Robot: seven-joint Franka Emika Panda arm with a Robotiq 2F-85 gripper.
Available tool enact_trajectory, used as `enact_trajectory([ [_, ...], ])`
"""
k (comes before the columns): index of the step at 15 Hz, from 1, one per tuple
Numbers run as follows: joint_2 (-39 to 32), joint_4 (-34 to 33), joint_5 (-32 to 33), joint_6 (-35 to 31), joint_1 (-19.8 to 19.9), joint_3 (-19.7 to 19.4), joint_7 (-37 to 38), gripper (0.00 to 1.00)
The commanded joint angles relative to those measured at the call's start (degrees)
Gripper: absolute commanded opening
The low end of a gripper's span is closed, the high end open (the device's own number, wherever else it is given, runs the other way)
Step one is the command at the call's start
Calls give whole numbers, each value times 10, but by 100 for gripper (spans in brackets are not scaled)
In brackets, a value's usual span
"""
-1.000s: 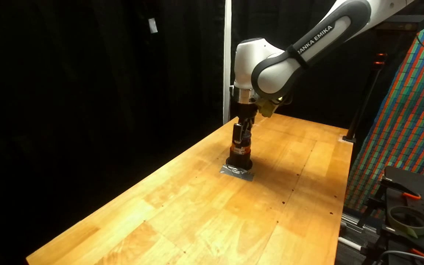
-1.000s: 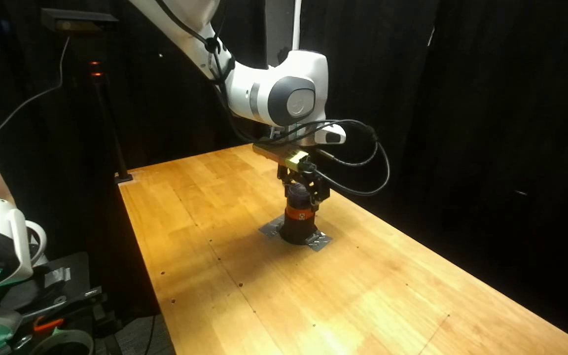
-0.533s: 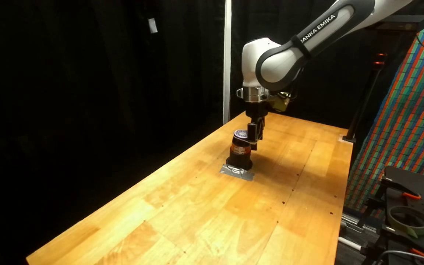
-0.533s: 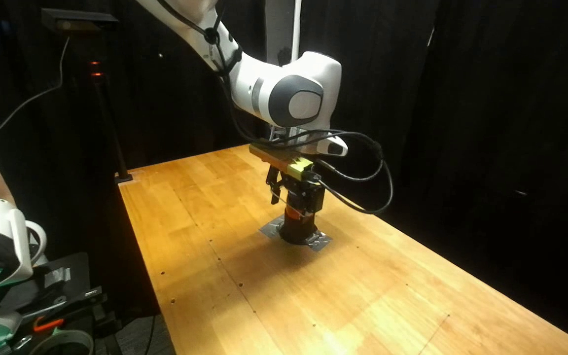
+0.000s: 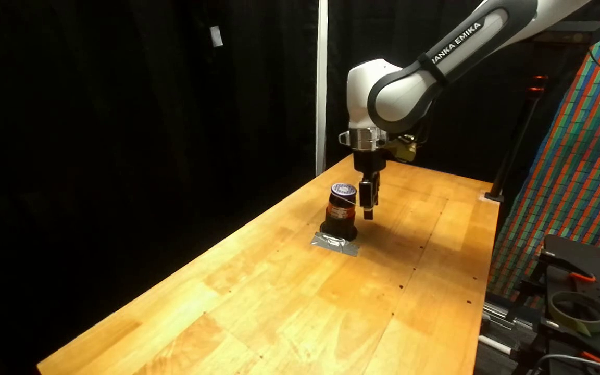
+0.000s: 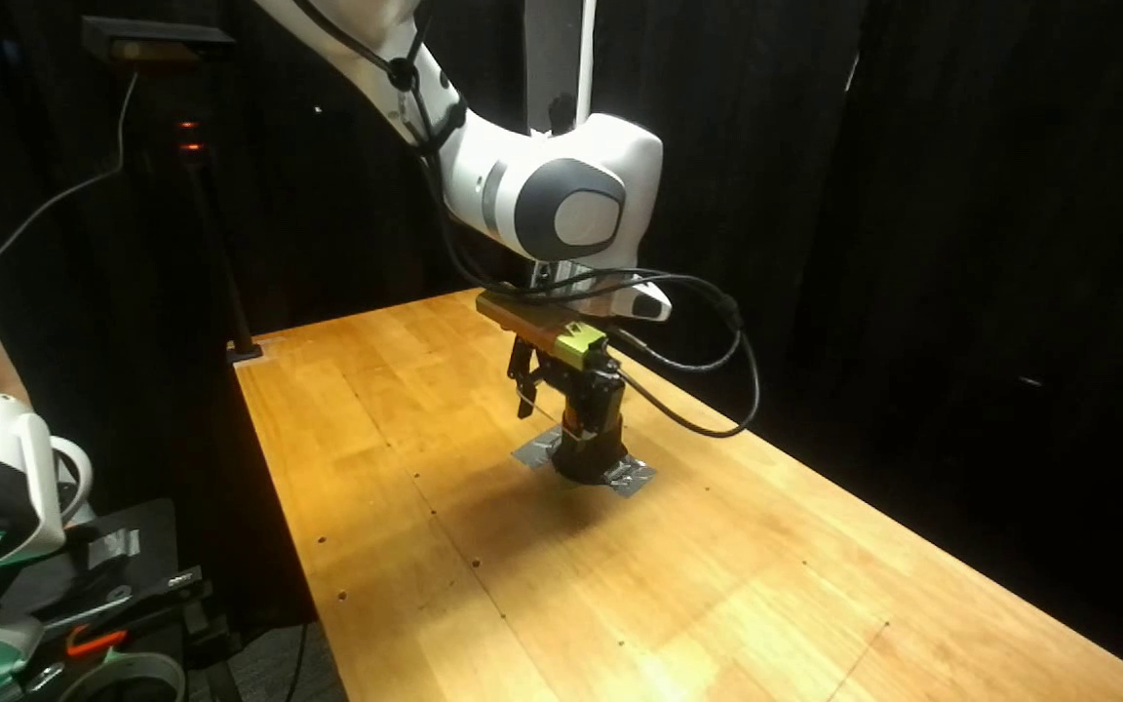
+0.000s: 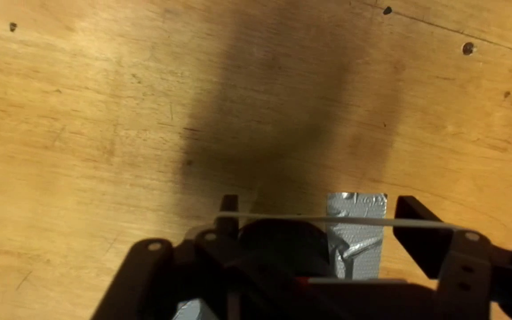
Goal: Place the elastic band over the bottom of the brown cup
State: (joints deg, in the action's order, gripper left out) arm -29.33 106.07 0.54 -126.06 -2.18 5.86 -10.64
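Observation:
The brown cup [image 5: 341,212] stands bottom-up on the table, with an orange label round it. In an exterior view its upper part is hidden behind the gripper and its dark base [image 6: 589,458] shows. My gripper [image 5: 368,211] is low beside the cup, fingers pointing down. In the wrist view the fingers [image 7: 322,218] are wide apart. The pale elastic band [image 7: 300,218] is stretched across both fingers. In an exterior view the band [image 5: 346,200] slants across the cup's upper side towards the gripper. Whether it loops fully round the cup cannot be told.
Grey tape strips [image 5: 334,245] hold the cup's base to the wooden table [image 5: 289,312]. The tape also shows in the wrist view [image 7: 362,240]. A black post [image 5: 513,151] stands at a table corner. Cables [image 6: 708,283] hang in loops from the wrist.
The gripper has moved off the cup's top to beside it and lower. The cup's top face is now uncovered, and the stretched band has come into view. The cup has not moved.

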Motion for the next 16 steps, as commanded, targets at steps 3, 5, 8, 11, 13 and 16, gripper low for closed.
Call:
enact_trajectory([
  [3, 85, 124, 12, -80, -5, 4, -21, 42],
  [5, 105, 166, 15, -153, -7, 0, -11, 27],
  [8, 124, 222, 19, -259, -9, -5, 3, 8],
  [11, 135, 273, 13, -353, -4, -4, 3, 7],
  [13, 140, 306, 9, -424, -1, -3, 5, 13],
  [16, 143, 349, -10, -530, 19, 18, 4, 35],
])
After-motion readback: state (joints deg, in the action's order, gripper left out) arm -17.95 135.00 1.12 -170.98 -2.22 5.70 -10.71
